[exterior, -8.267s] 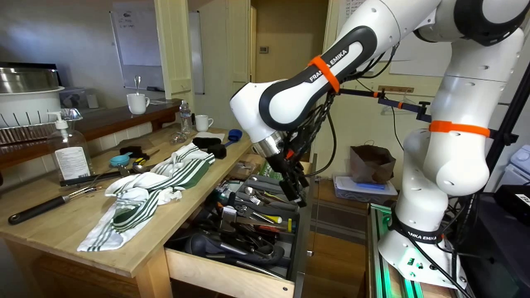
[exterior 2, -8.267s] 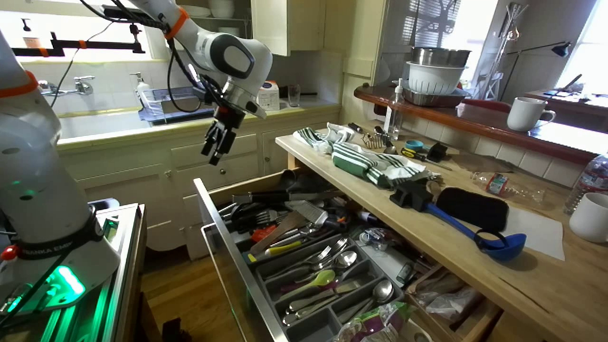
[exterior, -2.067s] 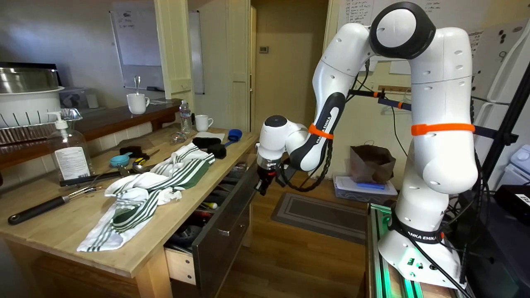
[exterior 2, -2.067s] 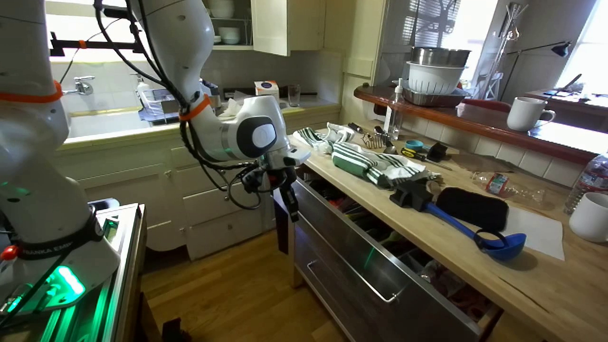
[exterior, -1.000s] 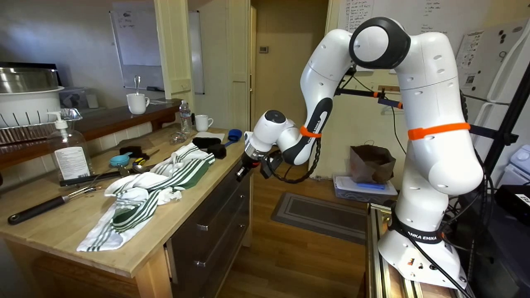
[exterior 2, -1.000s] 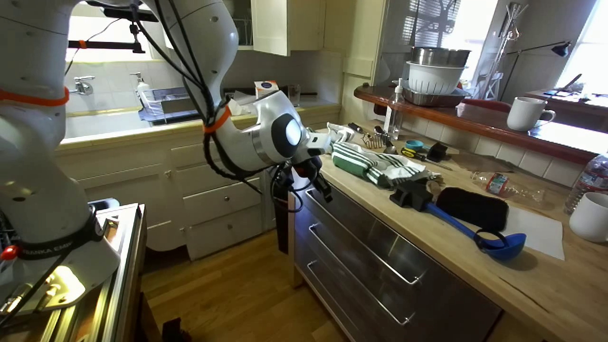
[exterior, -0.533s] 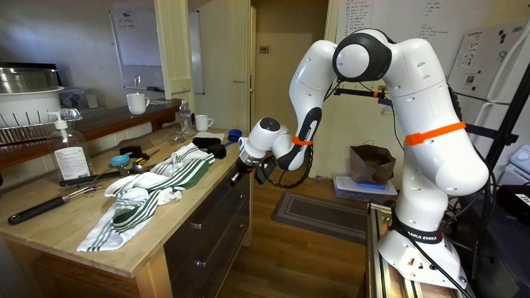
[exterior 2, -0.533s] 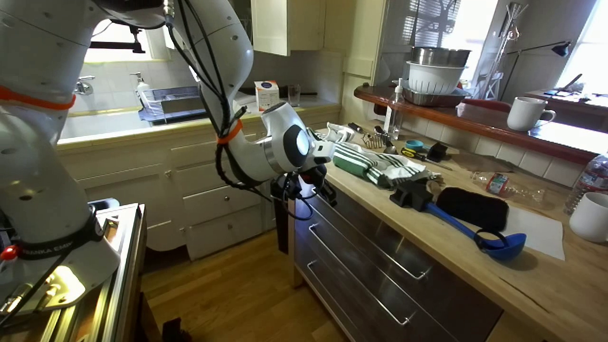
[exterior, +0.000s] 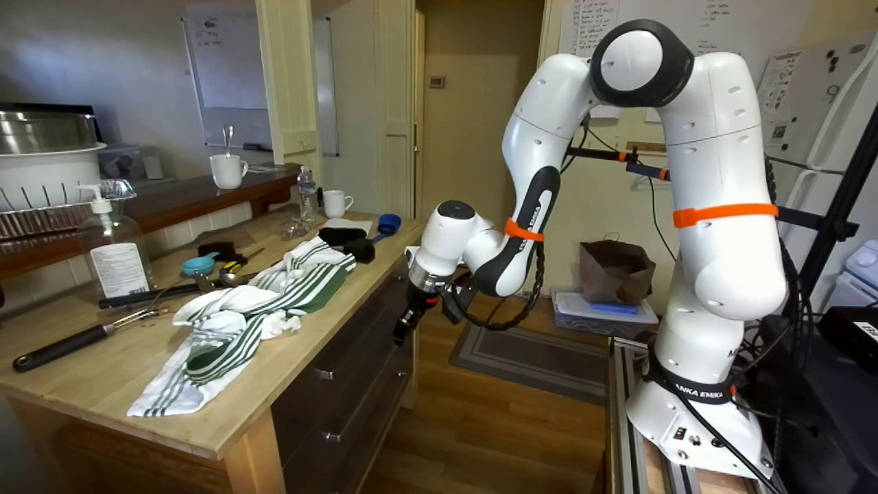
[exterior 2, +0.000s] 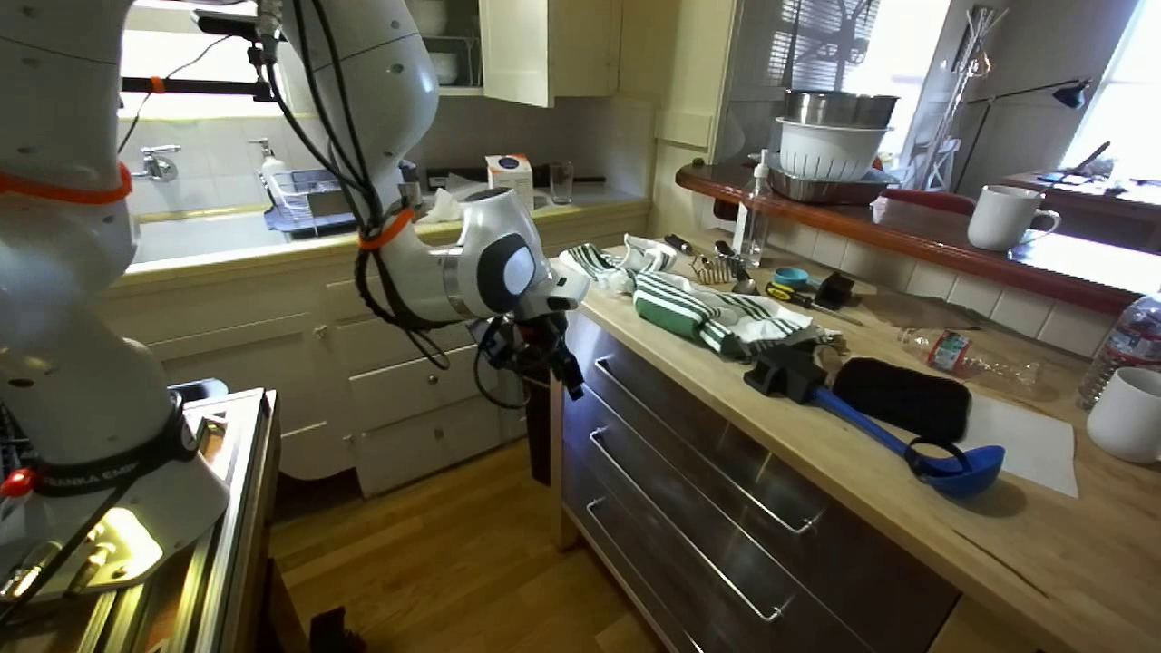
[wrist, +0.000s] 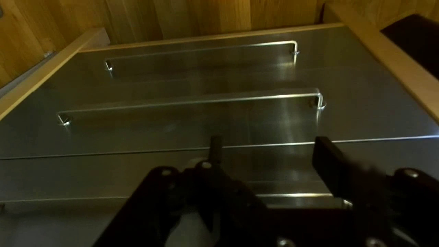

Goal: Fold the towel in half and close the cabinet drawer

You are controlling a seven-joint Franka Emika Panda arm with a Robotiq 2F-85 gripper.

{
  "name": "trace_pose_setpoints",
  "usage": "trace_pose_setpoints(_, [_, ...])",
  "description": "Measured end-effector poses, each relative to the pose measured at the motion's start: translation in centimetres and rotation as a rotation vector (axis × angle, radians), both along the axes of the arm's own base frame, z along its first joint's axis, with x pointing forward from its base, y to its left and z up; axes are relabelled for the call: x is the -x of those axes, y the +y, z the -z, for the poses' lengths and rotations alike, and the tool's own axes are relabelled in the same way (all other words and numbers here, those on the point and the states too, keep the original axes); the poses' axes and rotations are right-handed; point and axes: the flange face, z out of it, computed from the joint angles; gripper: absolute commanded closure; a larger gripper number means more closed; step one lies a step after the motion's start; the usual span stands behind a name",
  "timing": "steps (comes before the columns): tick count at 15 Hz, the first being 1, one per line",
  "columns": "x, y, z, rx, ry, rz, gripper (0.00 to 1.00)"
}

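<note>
Towel (exterior: pixel 257 319) lies bunched above a flush cabinet drawer (exterior 2: pixel 771 476)

White with green stripes, the towel stretches in twisted wrinkles along the wooden countertop (exterior 2: pixel 1025 535), visible in both exterior views. Under the countertop's edge, the metal-faced cabinet drawer sits pushed in, level with the lower drawer fronts (exterior 2: pixel 698 512); the wrist view shows bar handles (wrist: pixel 192 103) on those. In front of them hangs the gripper (wrist: pixel 269 142), tilted downward, its fingers (wrist: pixel 327 161) spread wide with metal showing in the gap. Whether it touches a front, I cannot tell. Near the towel lie a black-handled tool (exterior: pixel 65 348) and a teal cup (exterior: pixel 197 265); farther along the same surface rests a blue ladle (exterior 2: pixel 975 473). In an exterior view a pump bottle (exterior: pixel 122 267) stands upright beyond the towel. One white mug (exterior 2: pixel 1125 413) stands near the ladle, another mug (exterior 2: pixel 998 218) on the raised ledge (exterior 2: pixel 907 231).
</note>
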Motion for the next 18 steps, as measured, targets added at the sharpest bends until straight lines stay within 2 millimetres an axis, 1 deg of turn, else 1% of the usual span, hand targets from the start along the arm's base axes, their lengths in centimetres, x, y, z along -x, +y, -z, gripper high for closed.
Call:
trace_pose_setpoints(2, [1.5,0.7,-1.2,0.003,0.063,0.010,0.00])
trace_pose_setpoints(4, [2.0,1.1,-2.8,0.002,0.113,0.020,0.00])
trace_pose_setpoints(6, [1.5,1.4,-4.9,-0.011,0.136,0.020,0.00])
trace_pose_setpoints(8, [0.4,1.6,-7.4,-0.040,0.134,0.012,0.00])
trace_pose_setpoints(10, [-1.0,1.4,-10.5,-0.069,0.121,0.008,0.00])
trace_pose_setpoints(11, [-1.7,1.2,-12.4,-0.083,0.113,0.001,0.00])
trace_pose_setpoints(13, [-2.8,0.8,-16.8,-0.112,0.097,-0.017,0.00])
trace_pose_setpoints(14, [-3.2,0.5,-19.4,-0.131,0.082,-0.028,0.00])
trace_pose_setpoints(15, [-3.4,0.2,-21.3,-0.130,0.061,-0.032,0.00])
trace_pose_setpoints(16, [-3.3,0.2,-21.7,-0.129,0.055,-0.030,0.00])
trace_pose_setpoints(18, [-3.1,0.3,-20.4,-0.133,0.078,-0.031,0.00])
